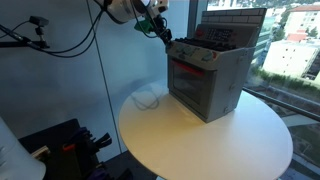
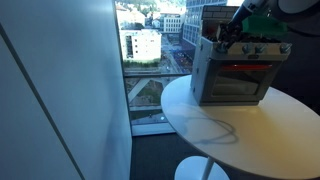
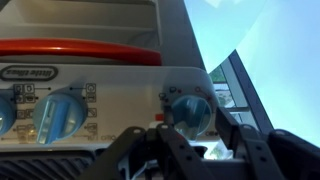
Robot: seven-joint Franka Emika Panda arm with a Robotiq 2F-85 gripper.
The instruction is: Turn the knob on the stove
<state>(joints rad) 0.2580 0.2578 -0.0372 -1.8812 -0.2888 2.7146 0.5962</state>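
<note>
1. Wrist view: the claw [image 3: 188,130] comes in from the bottom edge of the picture. Its dark fingers [image 3: 245,142] are spread to either side of a blue knob [image 3: 190,108]. They sit close to the knob's rim, but I cannot tell whether the pads press it or stand just clear.
2. Same view: this knob is the last in the row, at the right end of the stove [image 3: 120,20] front panel. A second blue knob [image 3: 60,112] sits next along to the left. A third is half cut off by the picture's left edge. A red-orange bar [image 3: 80,50] runs across above the row.
3. In both exterior views the claw [image 1: 165,40] [image 2: 228,38] meets the stove at its upper front, level with the knob row. The arm [image 1: 135,12] reaches down from the top edge of the picture.
4. The stove [image 1: 205,75] [image 2: 235,72] is a grey box with a red-orange oven door handle. It stands upright on a round white table [image 1: 230,150] [image 2: 250,140], toward the table's window-side edge. A back panel [image 1: 232,22] rises behind the burner top.
5. A thin loop of shadow lies flat on the tabletop. It is near the stove's front, not touching it, and close to the table's edge.
6. City buildings [image 1: 290,50] [image 2: 145,42] show through the window glass beyond the table.
7. Dark gear [image 1: 70,140] sits low beside the table, too dim to make out.
</note>
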